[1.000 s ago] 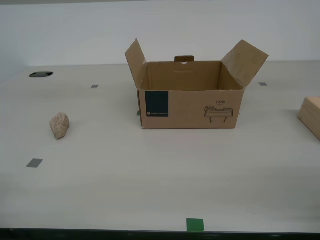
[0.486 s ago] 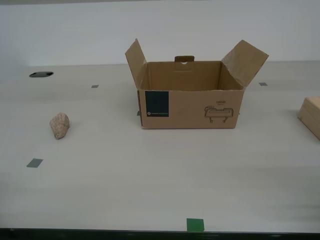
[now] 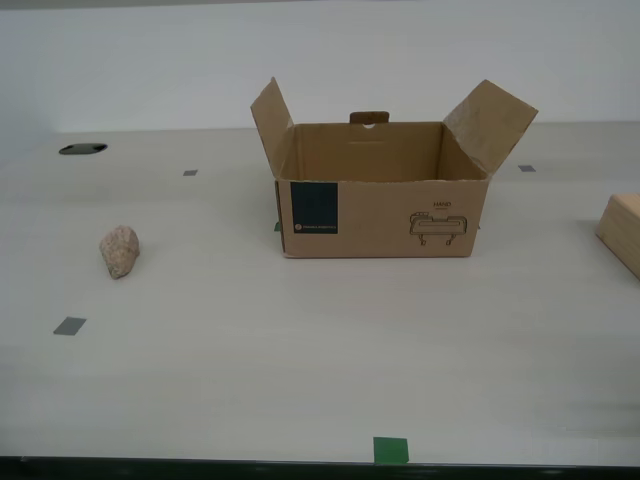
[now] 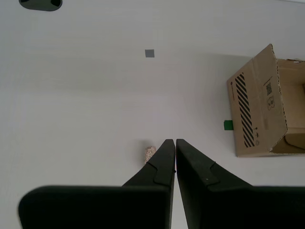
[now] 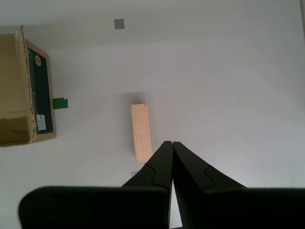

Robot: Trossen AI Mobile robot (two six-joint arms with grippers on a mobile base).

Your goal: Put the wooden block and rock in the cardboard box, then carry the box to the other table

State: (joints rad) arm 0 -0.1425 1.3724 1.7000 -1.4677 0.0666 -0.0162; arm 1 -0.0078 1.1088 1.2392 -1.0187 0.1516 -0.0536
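Item, nearest you in the exterior view: a green tape square (image 3: 390,449) at the table's near edge, roughly below the box; a grey tape square (image 3: 69,326) farther in, toward the exterior view's left.

Item: the table (image 3: 300,340), smooth and off-white, carrying everything listed here.

Item: the rock (image 3: 119,250), pinkish-beige and lumpy; it lies on the table toward the exterior view's left, well apart from the box; in the second wrist view you see only a small part of it (image 4: 150,152), just beside the fingertips and below them.

Item: the wooden block (image 3: 621,232), pale with visible grain; it sits at the exterior view's right edge and is cut off by it; the first wrist view shows it whole (image 5: 141,132), lying flat, well apart from the box, one end just beside the fingertips.

Item: the cardboard box (image 3: 380,195), mid-table, open, its side flaps raised and splayed outward; a dark teal label and a small printed drawing face you; nothing shows in the part of the inside you can see.

Item: my first gripper (image 5: 171,143), seen only in its own wrist view; fingers pressed together, holding nothing; it hangs above the table over the block's end.

Item: my second gripper (image 4: 175,141), likewise seen only in its own wrist view; fingers together with a hairline gap, holding nothing, above the table beside the rock.

Item, farthest: small grey tape marks (image 3: 190,173) behind the box line; a dark oval opening (image 3: 82,149) in the table at the exterior view's far left.
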